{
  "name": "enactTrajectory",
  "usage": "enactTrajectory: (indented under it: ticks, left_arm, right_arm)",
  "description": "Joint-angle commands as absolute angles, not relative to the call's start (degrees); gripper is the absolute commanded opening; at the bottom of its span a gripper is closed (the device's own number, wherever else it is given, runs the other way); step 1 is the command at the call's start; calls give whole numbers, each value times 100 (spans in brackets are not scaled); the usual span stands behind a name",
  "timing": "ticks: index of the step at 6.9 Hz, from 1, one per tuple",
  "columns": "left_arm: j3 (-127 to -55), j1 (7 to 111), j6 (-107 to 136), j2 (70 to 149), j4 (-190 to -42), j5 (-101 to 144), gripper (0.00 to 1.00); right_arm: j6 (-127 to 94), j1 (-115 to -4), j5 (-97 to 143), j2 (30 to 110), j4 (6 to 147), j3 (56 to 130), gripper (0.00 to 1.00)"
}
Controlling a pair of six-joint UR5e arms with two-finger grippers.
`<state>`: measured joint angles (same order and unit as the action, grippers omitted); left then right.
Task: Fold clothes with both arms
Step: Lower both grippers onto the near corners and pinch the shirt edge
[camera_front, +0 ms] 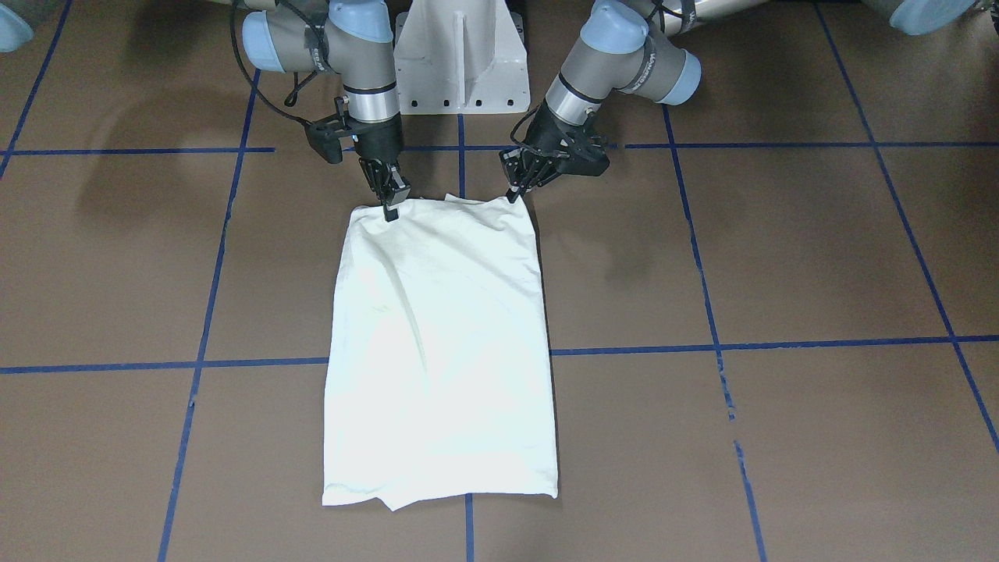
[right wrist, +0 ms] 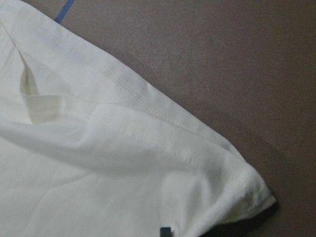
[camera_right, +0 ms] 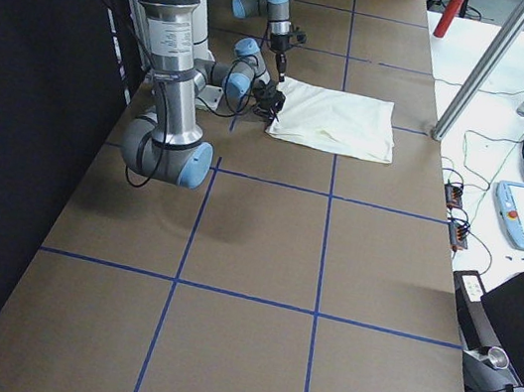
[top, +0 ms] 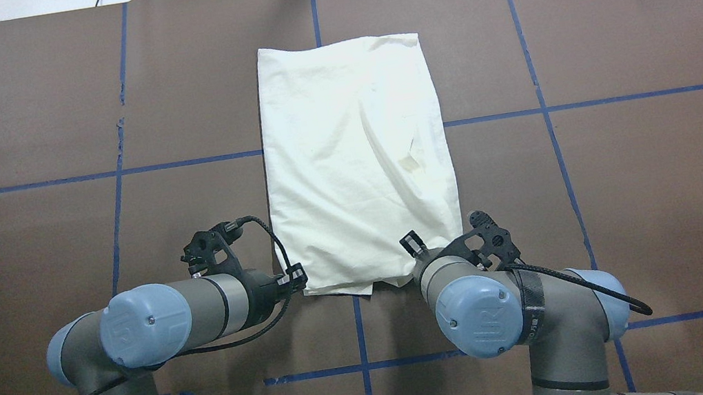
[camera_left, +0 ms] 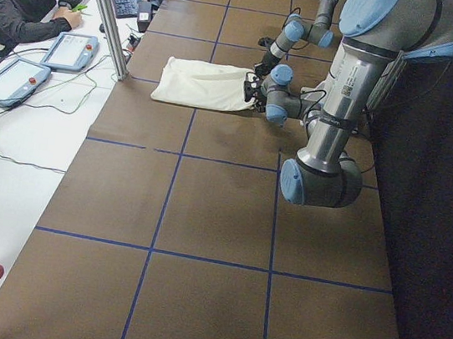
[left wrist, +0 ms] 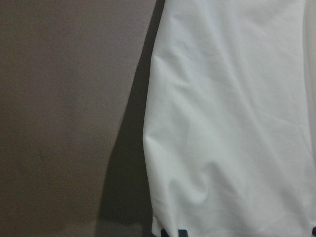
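While the left claw pinches one near corner and the right claw closes on the other, the T-shirt (top: pixel 356 155) lies flat beyond the left claw (top: pixel 298 281) and right claw (top: pixel 416 247).

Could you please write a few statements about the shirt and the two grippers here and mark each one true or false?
1. The shirt lies as a plain, long rectangle. True.
2. Its cat print faces up. False: no print shows.
3. Both the left gripper and the right gripper are at the shirt's edge nearest the robot. True.
4. The shirt hangs in the air. False: it lies on the table.
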<state>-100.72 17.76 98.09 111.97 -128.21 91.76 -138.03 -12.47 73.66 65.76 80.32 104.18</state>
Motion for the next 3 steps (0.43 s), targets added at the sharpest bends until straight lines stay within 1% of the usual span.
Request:
enactTrajectory:
  ticks: [1, 2, 3]
  left_arm:
    - [-10072, 1775, 9800, 11206, -12823, 9176, 0]
    - [-10298, 1775, 9774, 11136, -12806, 9219, 0]
    - [-10788, 1793, 9756, 11136, -12371, 9246, 0]
  right_arm:
    - [-13808, -1274, 7365, 6574, 8024, 10485, 0]
    - [-13790, -1292, 7374, 6583, 8042, 10651, 0]
    - [-13755, -1327, 7391, 6670, 8120, 11061, 0]
